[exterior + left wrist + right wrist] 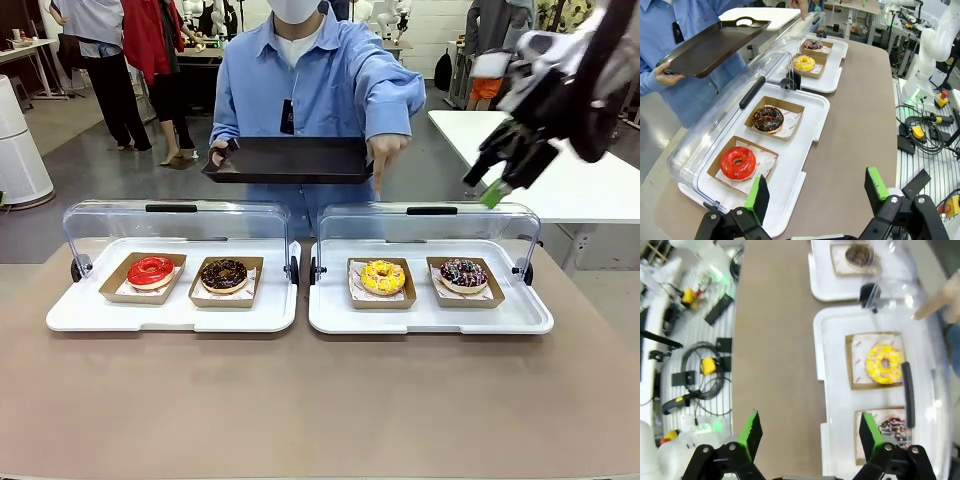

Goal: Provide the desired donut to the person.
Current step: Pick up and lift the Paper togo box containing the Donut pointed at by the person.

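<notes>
Person (320,90) pointing toward yellow donut (383,277), black tray (290,160) held ready; pick not started, my L jaws & R jaws wide open, empty

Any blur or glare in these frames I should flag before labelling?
Front view: sharp on the table, but the right gripper is motion-smeared. Right wrist view: whole frame soft, yellow donut fuzzy, glare patches on the clear lid. Left wrist view: crisp, red donut well defined, mild reflections on its clear cover.
</notes>
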`<action>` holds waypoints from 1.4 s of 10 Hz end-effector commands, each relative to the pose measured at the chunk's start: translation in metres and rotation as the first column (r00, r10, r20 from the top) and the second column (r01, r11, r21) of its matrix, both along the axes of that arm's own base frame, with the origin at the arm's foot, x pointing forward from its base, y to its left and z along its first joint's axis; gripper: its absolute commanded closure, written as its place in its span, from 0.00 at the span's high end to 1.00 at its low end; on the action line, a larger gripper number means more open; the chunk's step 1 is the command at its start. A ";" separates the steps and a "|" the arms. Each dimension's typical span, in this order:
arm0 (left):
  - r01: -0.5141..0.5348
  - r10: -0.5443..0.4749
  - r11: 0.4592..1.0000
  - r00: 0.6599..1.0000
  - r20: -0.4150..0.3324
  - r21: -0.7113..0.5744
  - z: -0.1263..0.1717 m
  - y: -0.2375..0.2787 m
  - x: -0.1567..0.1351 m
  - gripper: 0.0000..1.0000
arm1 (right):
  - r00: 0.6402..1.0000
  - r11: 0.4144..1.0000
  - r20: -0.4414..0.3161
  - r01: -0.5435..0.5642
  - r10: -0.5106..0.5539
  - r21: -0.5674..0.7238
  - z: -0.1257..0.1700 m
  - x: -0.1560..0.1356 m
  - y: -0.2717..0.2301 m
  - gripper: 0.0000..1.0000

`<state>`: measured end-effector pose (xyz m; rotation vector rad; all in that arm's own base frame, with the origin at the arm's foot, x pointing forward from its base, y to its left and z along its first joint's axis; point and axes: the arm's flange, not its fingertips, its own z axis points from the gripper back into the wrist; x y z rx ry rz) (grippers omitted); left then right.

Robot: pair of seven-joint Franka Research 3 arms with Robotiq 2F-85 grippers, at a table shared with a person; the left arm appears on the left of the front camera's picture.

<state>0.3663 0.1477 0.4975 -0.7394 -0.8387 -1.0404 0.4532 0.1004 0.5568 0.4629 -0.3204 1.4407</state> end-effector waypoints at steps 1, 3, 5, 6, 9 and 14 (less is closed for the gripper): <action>0.000 0.000 1.000 1.000 0.019 -0.019 0.000 0.001 0.000 1.00 | 1.000 0.987 0.010 0.029 -0.028 -0.157 -0.028 0.019 0.033 1.00; 0.000 0.000 1.000 1.000 0.019 -0.019 0.000 0.001 0.000 1.00 | 0.999 0.968 0.038 0.019 -0.010 -0.251 -0.058 0.018 0.063 1.00; 0.000 0.000 1.000 1.000 0.019 -0.019 0.000 0.001 0.000 1.00 | 0.999 0.960 0.027 -0.010 0.018 -0.279 -0.077 0.011 0.079 1.00; 0.000 0.000 1.000 1.000 0.019 -0.019 0.000 0.001 0.000 1.00 | 0.999 0.961 0.016 -0.022 0.028 -0.275 -0.082 0.008 0.082 1.00; 0.000 0.000 1.000 1.000 0.019 -0.019 0.000 0.001 0.000 1.00 | 0.999 0.963 0.005 -0.048 0.051 -0.265 -0.084 0.009 0.083 1.00; 0.000 0.000 1.000 1.000 0.019 -0.019 0.000 0.001 0.000 1.00 | 0.999 0.963 0.005 -0.048 0.051 -0.265 -0.084 0.009 0.083 1.00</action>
